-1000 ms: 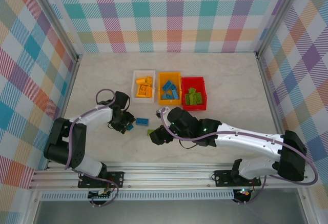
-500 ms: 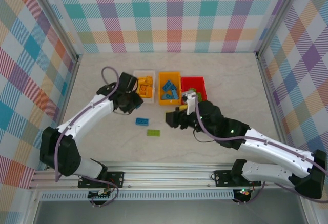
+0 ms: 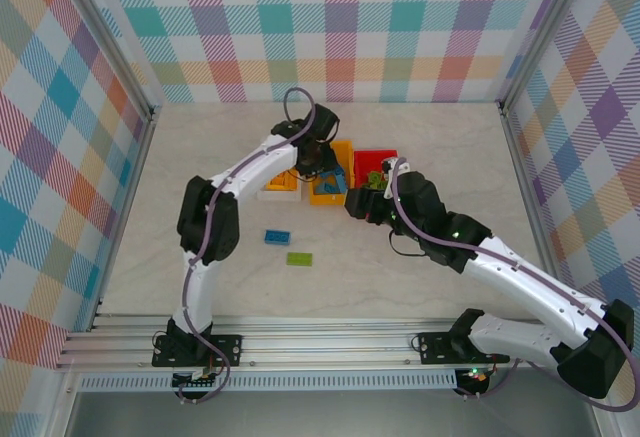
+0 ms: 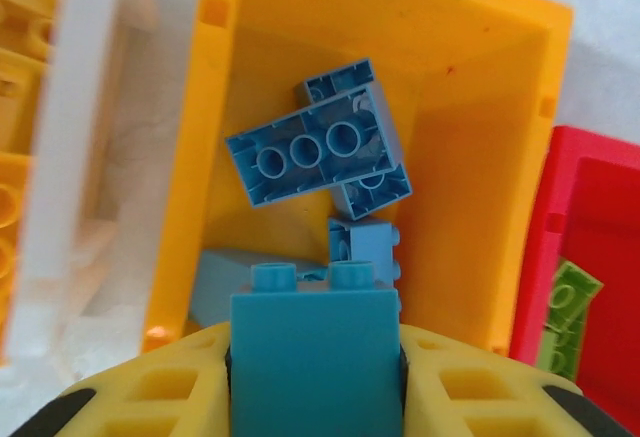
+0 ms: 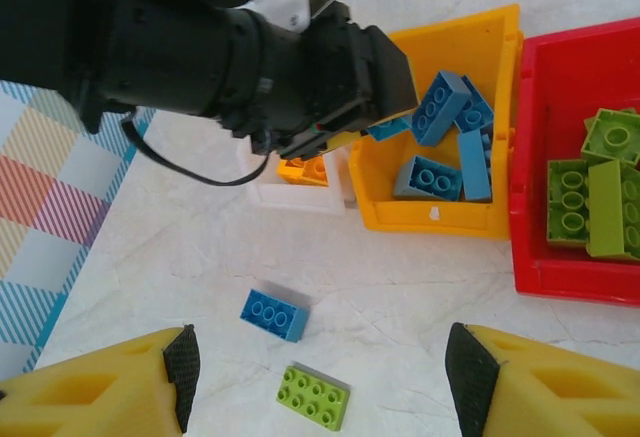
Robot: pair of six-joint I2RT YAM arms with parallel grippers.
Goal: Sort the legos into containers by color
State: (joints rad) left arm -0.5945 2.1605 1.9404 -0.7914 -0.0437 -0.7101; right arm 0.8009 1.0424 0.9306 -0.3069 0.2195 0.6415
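Table (image 3: 450, 157), white bin (image 3: 278, 195), orange bin (image 3: 325, 199), red bin (image 3: 378, 157), blue brick (image 3: 277, 237), grn brick (image 3: 299, 258)

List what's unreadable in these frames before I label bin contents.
- White bin contents: top view, left arm covers most; left wrist view, blurred and cut by the left edge.
- Red bin: right wrist view, right edge cuts it, so green bricks cannot be counted.
- Held blue brick: left wrist view, bottom edge cuts its lower part.
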